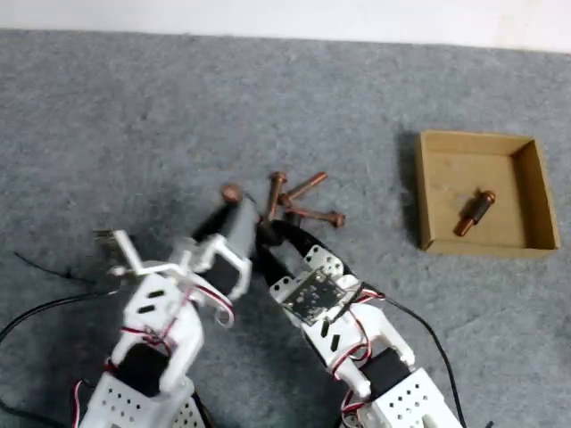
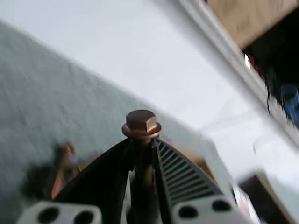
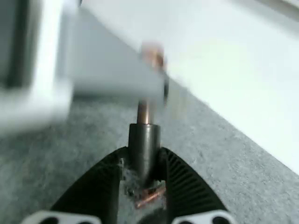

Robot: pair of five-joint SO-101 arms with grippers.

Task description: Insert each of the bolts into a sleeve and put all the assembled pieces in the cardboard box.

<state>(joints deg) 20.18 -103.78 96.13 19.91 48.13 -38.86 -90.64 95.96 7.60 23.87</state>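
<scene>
Left gripper (image 2: pixel 141 142) clamps a bolt (image 2: pixel 141 123), right gripper (image 3: pixel 144 156) clamps a sleeve (image 3: pixel 144 137), bolt partly in; next seems a straight, aligned push home.

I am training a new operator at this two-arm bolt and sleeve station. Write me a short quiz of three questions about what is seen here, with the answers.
1. True or false: the cardboard box already holds one assembled piece.
2. The left arm's jaws are shut on: A) a screwdriver; B) a bolt; C) nothing.
3. Fill in the missing word: the right arm's jaws grip a dark ____.

Key: 1 true; 2 B; 3 sleeve.
</scene>
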